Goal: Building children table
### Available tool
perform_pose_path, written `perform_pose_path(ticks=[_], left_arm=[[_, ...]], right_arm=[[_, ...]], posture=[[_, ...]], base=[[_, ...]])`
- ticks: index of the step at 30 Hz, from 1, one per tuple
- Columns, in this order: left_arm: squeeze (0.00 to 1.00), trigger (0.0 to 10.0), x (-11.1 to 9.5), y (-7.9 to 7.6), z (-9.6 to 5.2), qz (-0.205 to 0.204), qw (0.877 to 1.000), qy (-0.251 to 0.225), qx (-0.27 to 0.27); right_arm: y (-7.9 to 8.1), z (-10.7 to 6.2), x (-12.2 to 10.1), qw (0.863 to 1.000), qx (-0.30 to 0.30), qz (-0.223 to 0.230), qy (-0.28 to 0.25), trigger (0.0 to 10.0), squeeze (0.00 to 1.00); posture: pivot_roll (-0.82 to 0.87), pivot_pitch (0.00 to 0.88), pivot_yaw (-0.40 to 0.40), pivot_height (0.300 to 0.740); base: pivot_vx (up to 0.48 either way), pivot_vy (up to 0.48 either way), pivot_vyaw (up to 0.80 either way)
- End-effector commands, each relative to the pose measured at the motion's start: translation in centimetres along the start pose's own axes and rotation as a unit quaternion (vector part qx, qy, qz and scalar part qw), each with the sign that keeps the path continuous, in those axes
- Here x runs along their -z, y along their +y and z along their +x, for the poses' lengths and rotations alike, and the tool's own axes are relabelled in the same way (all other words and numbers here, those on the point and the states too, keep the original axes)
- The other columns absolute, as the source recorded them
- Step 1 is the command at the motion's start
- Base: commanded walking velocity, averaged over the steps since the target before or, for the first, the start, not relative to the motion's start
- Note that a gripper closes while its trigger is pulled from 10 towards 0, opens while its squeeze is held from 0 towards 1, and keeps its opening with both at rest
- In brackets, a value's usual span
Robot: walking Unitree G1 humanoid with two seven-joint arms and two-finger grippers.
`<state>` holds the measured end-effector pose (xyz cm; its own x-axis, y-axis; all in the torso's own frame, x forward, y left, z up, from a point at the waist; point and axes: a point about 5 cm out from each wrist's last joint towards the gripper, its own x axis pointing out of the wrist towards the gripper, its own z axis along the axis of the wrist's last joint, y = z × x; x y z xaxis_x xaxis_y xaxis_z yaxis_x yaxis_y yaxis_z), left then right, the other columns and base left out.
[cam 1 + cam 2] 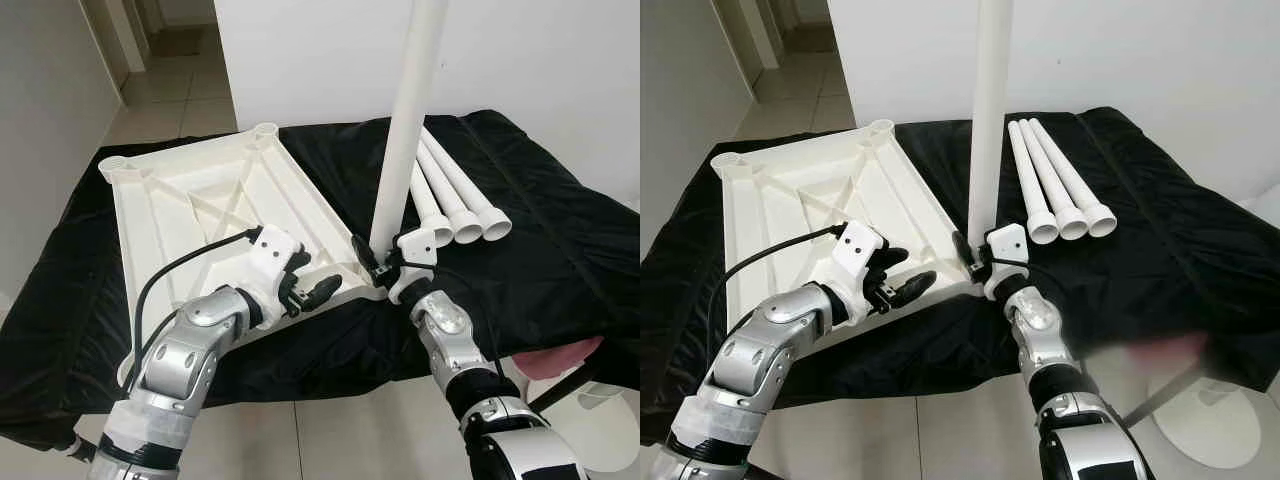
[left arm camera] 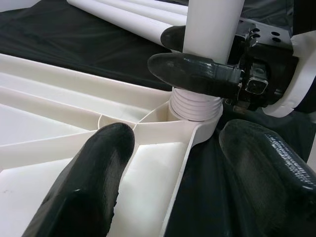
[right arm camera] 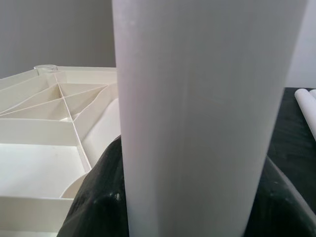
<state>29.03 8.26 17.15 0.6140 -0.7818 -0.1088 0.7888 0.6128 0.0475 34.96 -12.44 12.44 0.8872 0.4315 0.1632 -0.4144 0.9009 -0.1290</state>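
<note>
The white plastic tabletop (image 1: 200,200) lies upside down on a black cloth. One white leg (image 1: 405,130) stands upright in its near right corner socket, the threaded end (image 2: 195,106) seated there. My right gripper (image 1: 372,255) is shut on this leg just above the socket, and its fingers (image 2: 197,74) wrap the tube (image 3: 197,123). My left gripper (image 1: 315,290) is open at the same corner. One of its fingers (image 2: 89,182) is inside the tabletop's rim and the other is outside, over the cloth. Three more legs (image 1: 455,195) lie side by side to the right.
The black cloth (image 1: 560,250) covers a low wide surface that ends close in front of me. A white wall stands behind it, and a tiled corridor (image 1: 170,90) runs off at the far left. A white round stand base (image 1: 600,420) and something pink (image 1: 565,355) sit at the lower right.
</note>
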Motion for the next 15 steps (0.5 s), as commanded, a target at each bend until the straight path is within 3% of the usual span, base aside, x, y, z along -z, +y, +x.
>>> perform_pose_path(ticks=[1,15], left_arm=[[0.00,10.0,-0.37,0.37,-0.16,0.005,1.000,-0.003,-0.025],[0.00,10.0,-0.41,0.26,-0.11,0.007,1.000,-0.003,-0.023]], right_arm=[[0.85,-1.46,3.57,0.994,-0.004,0.035,0.100,10.0,0.00],[0.74,-0.93,4.14,0.986,0.041,0.069,0.148,10.0,0.00]], posture=[[-0.02,0.030,0.063,0.740],[-0.01,0.014,0.052,0.740]], base=[[0.000,0.000,0.00],[0.000,0.000,0.00]])
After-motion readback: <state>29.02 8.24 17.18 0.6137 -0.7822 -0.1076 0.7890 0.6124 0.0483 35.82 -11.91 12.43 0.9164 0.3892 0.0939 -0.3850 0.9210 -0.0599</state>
